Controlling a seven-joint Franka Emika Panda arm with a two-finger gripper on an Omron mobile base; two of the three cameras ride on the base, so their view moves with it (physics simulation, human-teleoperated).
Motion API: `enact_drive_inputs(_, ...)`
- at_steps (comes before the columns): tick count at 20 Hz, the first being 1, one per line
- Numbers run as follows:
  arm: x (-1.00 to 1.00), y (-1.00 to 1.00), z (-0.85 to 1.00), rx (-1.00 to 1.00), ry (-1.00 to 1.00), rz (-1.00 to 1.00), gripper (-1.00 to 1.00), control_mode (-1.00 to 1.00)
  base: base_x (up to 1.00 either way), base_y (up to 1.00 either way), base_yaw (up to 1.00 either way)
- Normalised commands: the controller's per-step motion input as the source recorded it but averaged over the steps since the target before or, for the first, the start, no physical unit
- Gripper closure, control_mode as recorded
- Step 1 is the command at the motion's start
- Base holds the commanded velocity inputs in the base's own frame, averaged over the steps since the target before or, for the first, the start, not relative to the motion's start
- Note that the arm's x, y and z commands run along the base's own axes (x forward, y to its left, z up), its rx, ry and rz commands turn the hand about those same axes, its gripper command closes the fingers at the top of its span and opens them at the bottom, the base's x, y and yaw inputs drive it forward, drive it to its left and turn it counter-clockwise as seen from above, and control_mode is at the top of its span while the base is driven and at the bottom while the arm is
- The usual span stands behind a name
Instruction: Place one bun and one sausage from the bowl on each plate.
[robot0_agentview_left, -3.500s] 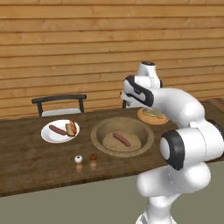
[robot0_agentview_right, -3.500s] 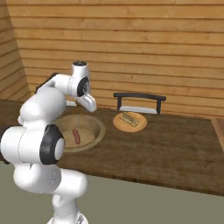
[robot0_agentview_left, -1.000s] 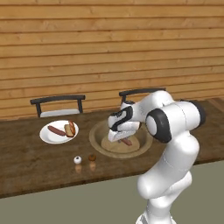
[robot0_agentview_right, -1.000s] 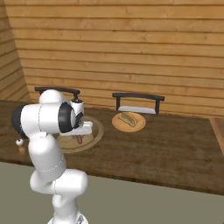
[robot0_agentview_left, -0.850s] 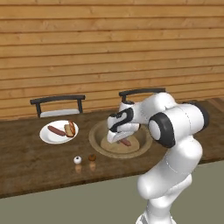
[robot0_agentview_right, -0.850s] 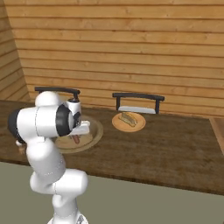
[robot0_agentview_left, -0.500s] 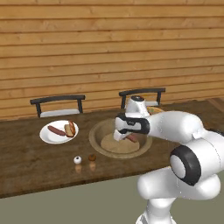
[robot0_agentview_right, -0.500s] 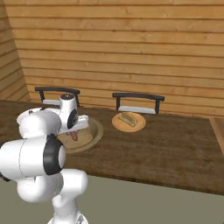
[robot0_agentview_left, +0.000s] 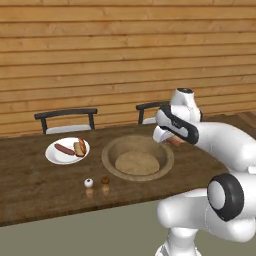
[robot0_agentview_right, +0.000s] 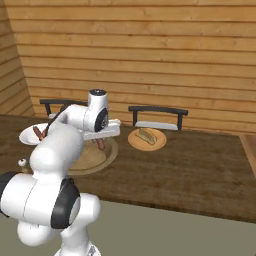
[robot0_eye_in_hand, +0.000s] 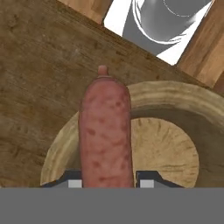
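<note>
Since half a second ago the gripper (robot0_eye_in_hand: 105, 183) has come up out of the bowl (robot0_agentview_left: 111, 152) and swung right; the bowl now shows a bare bottom. Jaws are clamped on a sausage (robot0_eye_in_hand: 105, 133), which sticks straight out past the fingertips. In the right base view the sausage (robot0_agentview_right: 100, 143) hangs under the hand, over the bowl's right rim. Left plate (robot0_agentview_left: 52, 154) holds a bun (robot0_agentview_left: 80, 148) and a sausage. Right plate (robot0_agentview_right: 134, 141) holds a bun only.
</note>
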Motion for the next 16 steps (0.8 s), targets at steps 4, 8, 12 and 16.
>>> enact_drive_inputs(4,0.09,-0.74,1.00,-0.07,0.27,-0.02,1.00,-1.00,0.00,0.00,0.00)
enact_drive_inputs(8,0.29,-0.72,0.18,-0.13,0.09,0.00,1.00,-1.00,0.00,0.00,0.00)
enact_drive_inputs(12,0.36,-0.61,-0.66,-0.02,-0.09,0.13,1.00,-1.00,0.00,0.00,0.00)
enact_drive_inputs(16,0.61,-0.54,-0.48,0.00,-0.10,0.21,1.00,-1.00,0.00,0.00,0.00)
